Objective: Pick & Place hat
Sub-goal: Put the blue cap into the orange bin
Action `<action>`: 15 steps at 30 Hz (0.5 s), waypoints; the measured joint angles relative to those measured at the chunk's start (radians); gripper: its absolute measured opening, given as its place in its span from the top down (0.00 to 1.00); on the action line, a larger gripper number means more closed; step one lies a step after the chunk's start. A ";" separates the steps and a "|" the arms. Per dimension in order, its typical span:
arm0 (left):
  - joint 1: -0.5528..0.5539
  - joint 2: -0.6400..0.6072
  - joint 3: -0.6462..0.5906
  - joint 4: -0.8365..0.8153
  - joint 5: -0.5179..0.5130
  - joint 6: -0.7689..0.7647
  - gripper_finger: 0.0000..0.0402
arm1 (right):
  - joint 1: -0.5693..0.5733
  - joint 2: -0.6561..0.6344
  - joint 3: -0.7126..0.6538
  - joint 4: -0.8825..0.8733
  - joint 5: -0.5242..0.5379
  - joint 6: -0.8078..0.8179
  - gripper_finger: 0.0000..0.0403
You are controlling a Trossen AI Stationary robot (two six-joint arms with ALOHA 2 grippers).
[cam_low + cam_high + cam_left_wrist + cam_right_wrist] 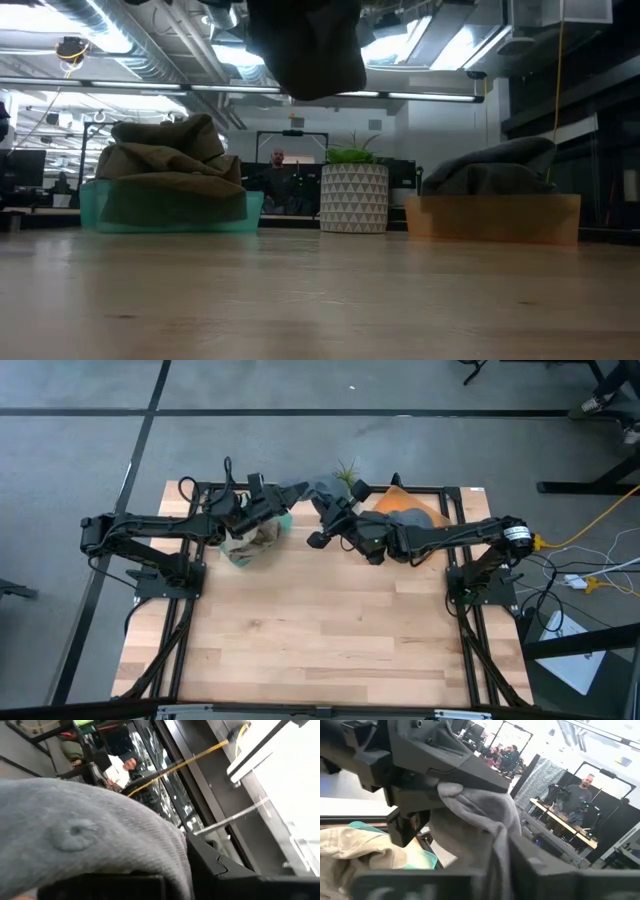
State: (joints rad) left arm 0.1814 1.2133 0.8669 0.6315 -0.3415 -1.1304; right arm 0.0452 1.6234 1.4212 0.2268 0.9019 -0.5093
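Grey hat (312, 488), both pincers (283, 500) (325, 510) gripping, raised

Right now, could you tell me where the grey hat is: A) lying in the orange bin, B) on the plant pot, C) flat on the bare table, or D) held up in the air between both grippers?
D: the grey hat hangs between the left gripper and right gripper, above the table.

Far edge crowded, near bench open

The wooden bench (320, 630) lay bare from its middle to the near edge; along the far edge stood a teal bin (170, 208), a patterned plant pot (353, 198) and an orange bin (492, 218), with both arms meeting above them.
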 joint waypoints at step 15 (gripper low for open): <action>0.019 -0.008 0.000 -0.002 0.293 0.153 0.68 | 0.052 -0.114 0.000 -0.071 0.089 0.003 0.98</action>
State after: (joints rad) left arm 0.2001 1.2049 0.8669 0.6297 -0.0488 -0.9770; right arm 0.0971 1.5096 1.4212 0.1555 0.9907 -0.5061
